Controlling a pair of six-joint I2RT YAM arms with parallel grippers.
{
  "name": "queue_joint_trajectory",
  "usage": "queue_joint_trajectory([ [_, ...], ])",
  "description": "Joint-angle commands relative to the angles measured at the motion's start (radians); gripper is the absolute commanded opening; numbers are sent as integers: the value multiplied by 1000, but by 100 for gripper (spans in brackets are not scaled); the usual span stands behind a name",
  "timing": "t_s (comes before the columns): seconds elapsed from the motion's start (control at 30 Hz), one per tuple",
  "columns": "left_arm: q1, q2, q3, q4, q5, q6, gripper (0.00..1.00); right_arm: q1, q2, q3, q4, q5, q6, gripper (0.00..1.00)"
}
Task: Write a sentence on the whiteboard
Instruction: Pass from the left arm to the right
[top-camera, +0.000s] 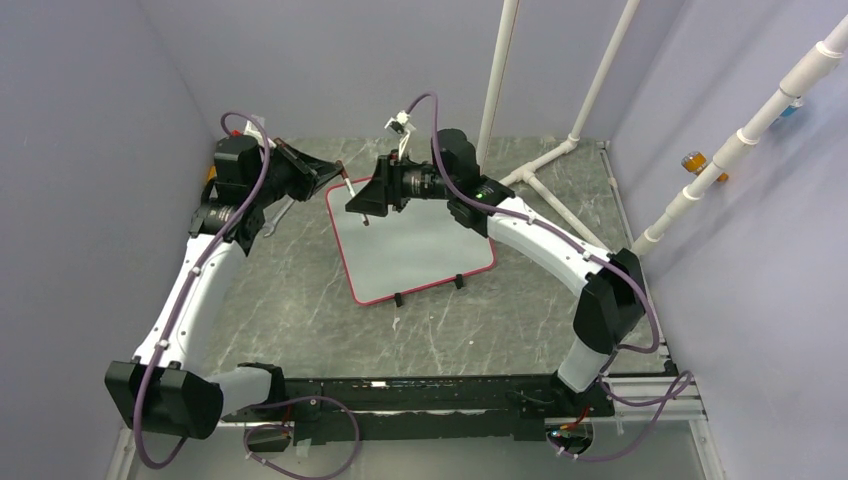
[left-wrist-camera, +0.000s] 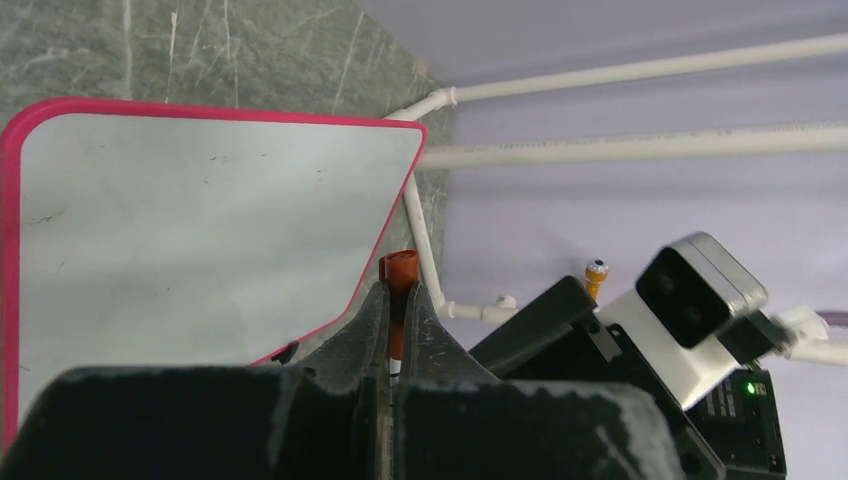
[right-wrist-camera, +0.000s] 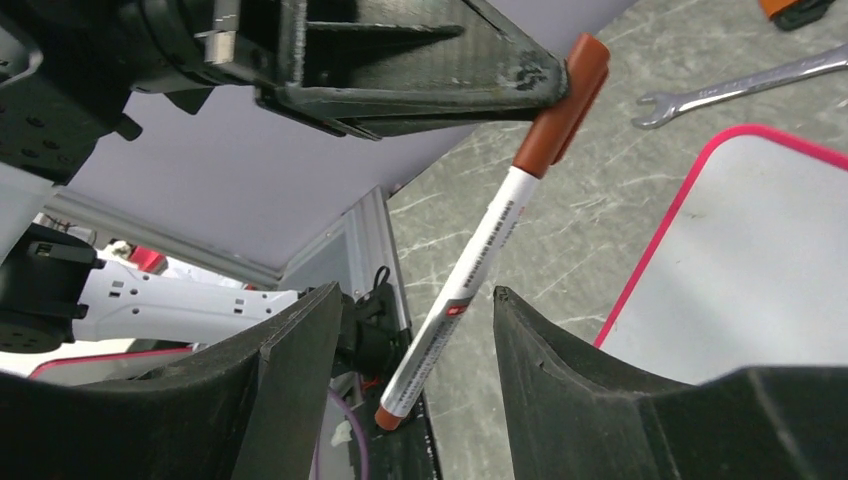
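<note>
Pale lavender walls (top-camera: 90, 150) enclose a grey marbled tabletop (top-camera: 300, 330), with white pipes (top-camera: 502, 70) rising at the back right.

The marker (left-wrist-camera: 400, 268) is concealed between the fingers of the left gripper (left-wrist-camera: 400, 298), except for its cap. The whiteboard (left-wrist-camera: 200, 220) is cut off left of that gripper; faint marks (left-wrist-camera: 45, 217) on it are too small to be read. The wrench (right-wrist-camera: 740, 85) is cut off beyond the right gripper (right-wrist-camera: 415, 300).

The marker (right-wrist-camera: 472, 265) hangs from the left end effector (left-wrist-camera: 402, 295), between the right end effector's (right-wrist-camera: 415, 300) fingers (right-wrist-camera: 290, 380); beneath both, the whiteboard (top-camera: 420, 250) lies on the counter (top-camera: 300, 290), a wrench (right-wrist-camera: 740, 83) alongside.
</note>
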Motion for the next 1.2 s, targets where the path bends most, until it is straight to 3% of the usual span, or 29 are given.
queue_joint_trajectory([
  [0.0,-15,-57,-9,70,-40,66,0,1,18,44,-2,-43,59,59],
  [0.17,-23,-89,-38,115,-62,88,0,2,26,44,-3,-55,72,47],
  [0.33,-31,-125,-73,140,-76,105,0,2,28,52,-7,-65,77,14],
  [0.53,-36,-167,-94,124,-67,182,1,2,10,68,-69,-53,38,2],
  [0.7,-36,-194,-88,49,-10,314,26,0,-6,100,-172,-58,-58,0],
  [0.9,-34,-272,-76,-53,-2,529,85,-5,-49,116,-285,-80,-173,0],
  [0.93,-34,-282,-68,-73,7,571,90,-6,-56,114,-301,-89,-187,0],
  [1.0,-34,-294,-48,-107,40,650,96,-10,-73,111,-340,-117,-232,0],
  [1.17,-25,-288,4,-185,251,846,94,-28,-118,87,-438,-218,-337,0],
])
